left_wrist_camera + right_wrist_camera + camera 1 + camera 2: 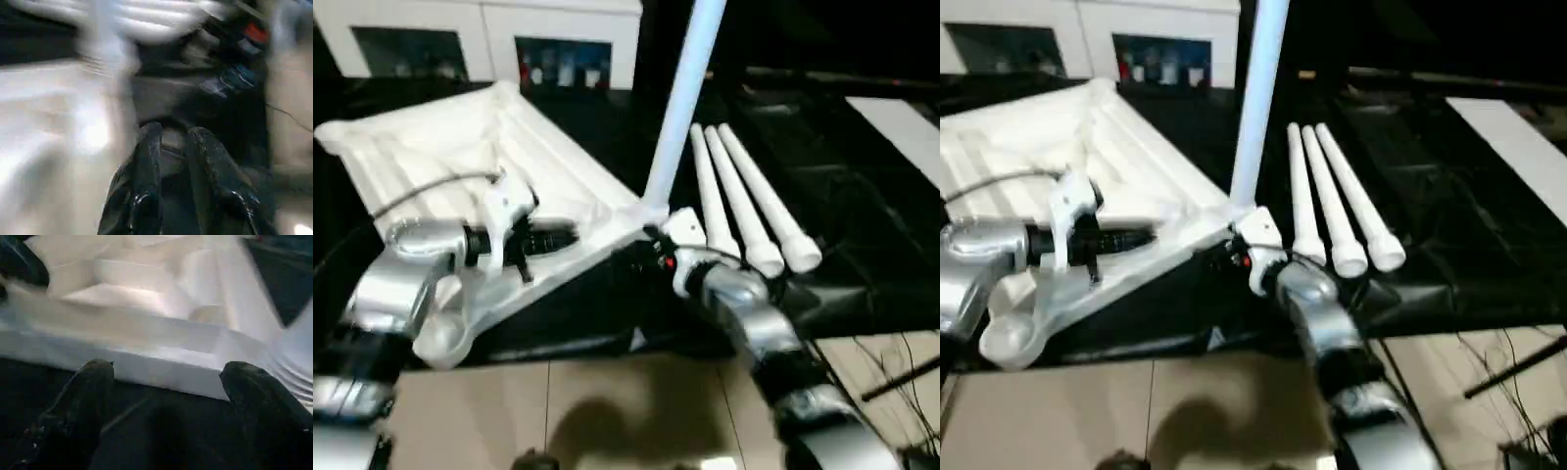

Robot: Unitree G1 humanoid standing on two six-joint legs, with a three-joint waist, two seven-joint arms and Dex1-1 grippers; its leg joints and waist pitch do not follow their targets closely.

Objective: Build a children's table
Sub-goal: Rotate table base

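The children's table's white tabletop (431, 147) lies upside down on a black surface, ribs up. One white leg (683, 98) stands upright in its near right corner socket. Three more legs (744, 211) lie side by side to the right of it. My left gripper (570, 238) hovers over the tabletop's near edge, pointing right. In the left wrist view my left gripper (173, 134) has its black fingers a narrow gap apart with nothing gripped. My right gripper (166, 369) is wide open, facing the tabletop's side wall (161, 367) close to the corner with the standing leg, holding nothing.
A white cabinet (489, 39) with glass doors stands behind the tabletop. Tan floor tiles (607, 411) lie in front of the black surface (862, 245). A white board (901, 127) sits at the far right, and dark cables (901, 377) run across the floor at lower right.
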